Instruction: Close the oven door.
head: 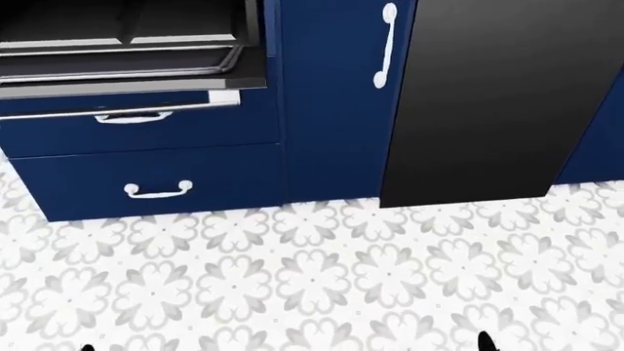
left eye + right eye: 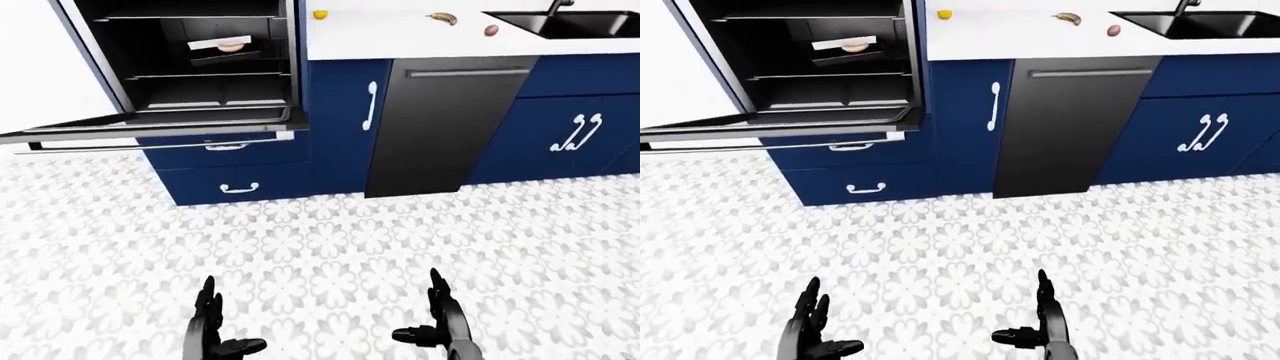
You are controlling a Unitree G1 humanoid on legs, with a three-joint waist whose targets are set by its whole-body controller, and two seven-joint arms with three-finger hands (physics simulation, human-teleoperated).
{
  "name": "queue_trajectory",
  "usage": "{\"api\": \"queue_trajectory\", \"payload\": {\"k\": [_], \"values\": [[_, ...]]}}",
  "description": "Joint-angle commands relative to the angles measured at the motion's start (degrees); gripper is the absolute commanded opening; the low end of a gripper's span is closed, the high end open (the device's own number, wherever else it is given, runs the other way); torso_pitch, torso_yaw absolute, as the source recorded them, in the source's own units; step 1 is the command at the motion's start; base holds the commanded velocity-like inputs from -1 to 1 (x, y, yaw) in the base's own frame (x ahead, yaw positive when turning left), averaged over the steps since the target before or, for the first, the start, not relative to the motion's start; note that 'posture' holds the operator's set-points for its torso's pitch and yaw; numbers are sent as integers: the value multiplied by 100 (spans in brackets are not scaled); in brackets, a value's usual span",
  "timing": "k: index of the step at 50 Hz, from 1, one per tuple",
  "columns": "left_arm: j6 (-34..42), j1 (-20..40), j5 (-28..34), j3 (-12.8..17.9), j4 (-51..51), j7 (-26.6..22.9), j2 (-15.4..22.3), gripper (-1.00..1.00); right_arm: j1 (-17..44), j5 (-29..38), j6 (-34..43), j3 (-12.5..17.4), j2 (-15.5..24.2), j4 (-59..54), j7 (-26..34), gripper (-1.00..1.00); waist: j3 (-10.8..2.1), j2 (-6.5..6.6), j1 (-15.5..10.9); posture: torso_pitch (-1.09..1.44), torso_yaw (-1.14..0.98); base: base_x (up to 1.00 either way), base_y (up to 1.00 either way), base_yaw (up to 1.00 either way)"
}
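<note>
The oven (image 2: pixel 200 60) stands at the upper left of the left-eye view with its cavity open and racks showing. Its door (image 2: pixel 150 129) hangs folded down to about level, with a long bar handle (image 2: pixel 110 146) along its near edge. A tray with food (image 2: pixel 225 46) sits on an upper rack. My left hand (image 2: pixel 212 330) and right hand (image 2: pixel 440 319) are low at the bottom of the view, both open and empty, far from the door. The head view shows the door's right end (image 1: pixel 126 80).
Blue drawers (image 2: pixel 235 184) sit under the oven. A black dishwasher (image 2: pixel 445 127) stands right of them, then blue cabinets (image 2: pixel 575 127). The white counter (image 2: pixel 400 34) holds a lemon (image 2: pixel 320 14), a banana (image 2: pixel 442 18) and a sink (image 2: pixel 575 22). Patterned tile floor (image 2: pixel 330 247) lies between.
</note>
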State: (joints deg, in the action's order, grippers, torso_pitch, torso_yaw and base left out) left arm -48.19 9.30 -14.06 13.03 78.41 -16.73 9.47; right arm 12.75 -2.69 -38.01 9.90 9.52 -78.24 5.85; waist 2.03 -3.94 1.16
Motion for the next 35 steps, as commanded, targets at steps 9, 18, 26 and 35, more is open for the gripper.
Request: {"api": "queue_trajectory", "payload": {"k": [9,18,26,35], "values": [[-153,66,-53,15,-123,-42,73,100,88,-20,-108,17,25,105,-19,100,-73,326,-21,0,0,0,38,0],[-74,159,-108,-4,-179,-14,106,100,104,-34,-109,31,54,90,-18,100,-132,639,-125,0,0,0,38,0],[-154,21,-106,30,-97,-59,58,100,58,49,-117,35,38,67,-67,100,-52,159,-66,0,0,0,38,0],[-121,54,-153,53,-111,-140,57,100,111,33,-77,39,23,86,-39,100,-139,70,-11,0,0,0,38,0]]}}
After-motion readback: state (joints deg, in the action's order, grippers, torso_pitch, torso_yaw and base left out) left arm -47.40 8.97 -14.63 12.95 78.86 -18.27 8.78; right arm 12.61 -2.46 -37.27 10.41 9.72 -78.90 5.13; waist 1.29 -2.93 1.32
